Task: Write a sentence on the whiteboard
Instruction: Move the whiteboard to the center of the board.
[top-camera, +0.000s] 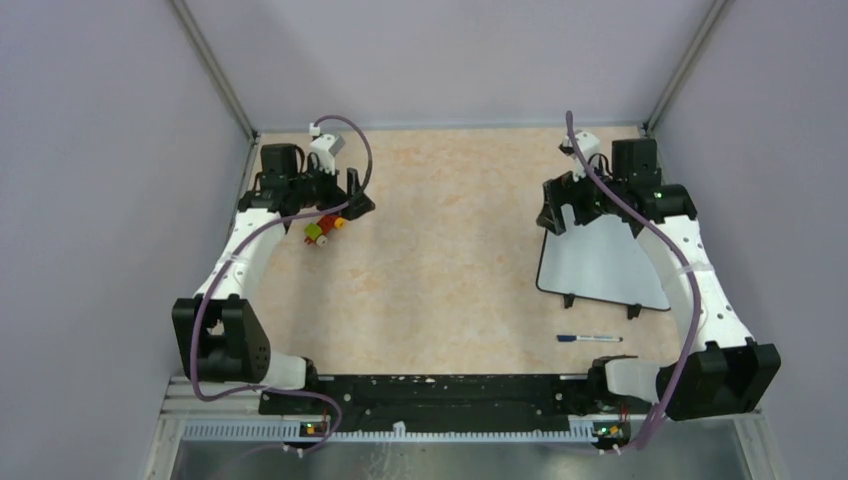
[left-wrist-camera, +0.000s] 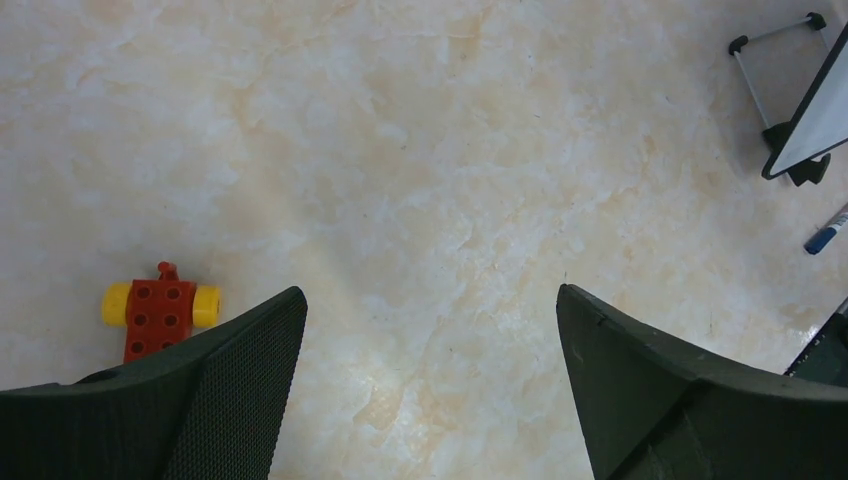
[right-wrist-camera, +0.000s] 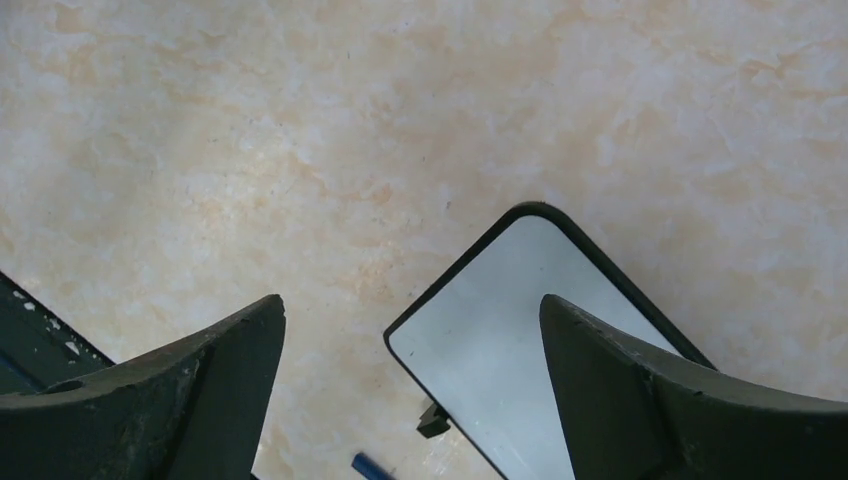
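The whiteboard (top-camera: 600, 265) lies on the right of the table, white with a thin black frame and small black feet. Its face looks blank, and the sentence is not in view. The board's corner (right-wrist-camera: 500, 340) shows below my right gripper (right-wrist-camera: 412, 300), which hangs open and empty above the board's far left end (top-camera: 565, 205). A blue-capped marker (top-camera: 590, 339) lies on the table near the board's front edge; only its tip (right-wrist-camera: 370, 466) shows in the right wrist view. My left gripper (left-wrist-camera: 430, 295) is open over bare table at the far left (top-camera: 340, 198). The board's edge (left-wrist-camera: 815, 110) shows at upper right.
A small toy of red, yellow and green bricks (top-camera: 322, 230) lies just in front of the left gripper, and it appears beside the left finger (left-wrist-camera: 160, 310). Pale lavender walls close in the table on three sides. The black base rail (top-camera: 440, 390) runs along the near edge.
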